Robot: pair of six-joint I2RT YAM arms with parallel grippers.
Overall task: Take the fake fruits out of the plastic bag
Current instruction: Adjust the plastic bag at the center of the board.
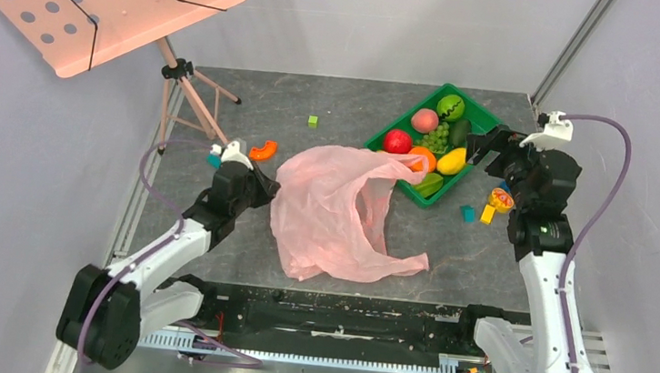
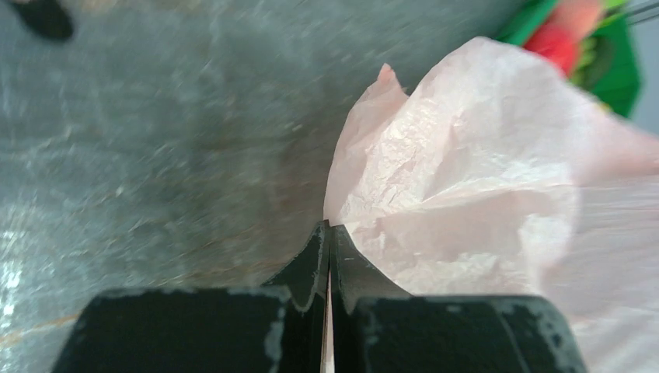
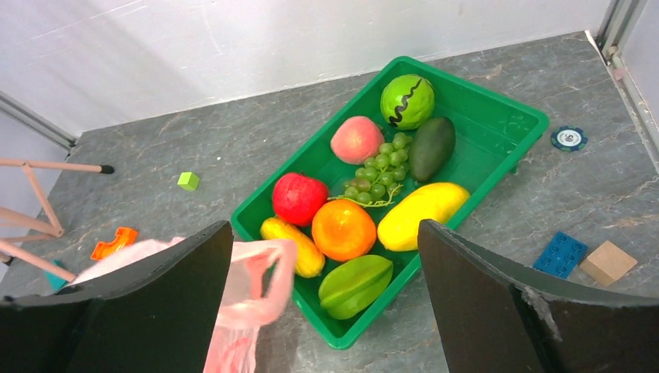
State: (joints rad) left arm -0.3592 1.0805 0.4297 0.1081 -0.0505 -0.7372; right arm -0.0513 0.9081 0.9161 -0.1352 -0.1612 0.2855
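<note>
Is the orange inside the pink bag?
No, the orange lies in the green tray beside the red apple, outside the pink bag.

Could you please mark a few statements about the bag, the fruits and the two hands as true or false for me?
1. The left hand is shut on the edge of the plastic bag. True.
2. The right hand grips the red apple. False: it is open above the green tray, holding nothing.
3. The red apple lies in the green tray. True.
4. The grape bunch lies on the bare table. False: it lies in the tray.
</note>
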